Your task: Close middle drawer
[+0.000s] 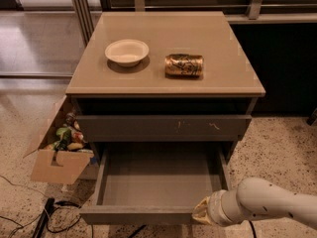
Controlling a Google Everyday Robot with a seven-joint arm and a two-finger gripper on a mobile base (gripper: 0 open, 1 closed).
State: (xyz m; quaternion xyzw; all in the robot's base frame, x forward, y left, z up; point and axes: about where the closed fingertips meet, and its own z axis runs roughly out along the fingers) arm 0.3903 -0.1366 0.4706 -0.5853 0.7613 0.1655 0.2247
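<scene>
Dim warm overhead light; pale gripper [200, 213] at front edge of middle drawer [134, 215].

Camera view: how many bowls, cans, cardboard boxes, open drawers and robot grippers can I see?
Bowl: 1
Can: 1
Cardboard box: 1
Open drawer: 1
Gripper: 1, at that drawer's front right corner
Total: 5

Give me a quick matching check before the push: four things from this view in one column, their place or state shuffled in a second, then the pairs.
1. white bowl
2. gold can
3. middle drawer
4. gripper

A. at the right end of the drawer's front panel
B. upright on the cabinet top
C. pulled out, tray bare
D. lying on its side

Pairs: 1-B, 2-D, 3-C, 4-A
</scene>
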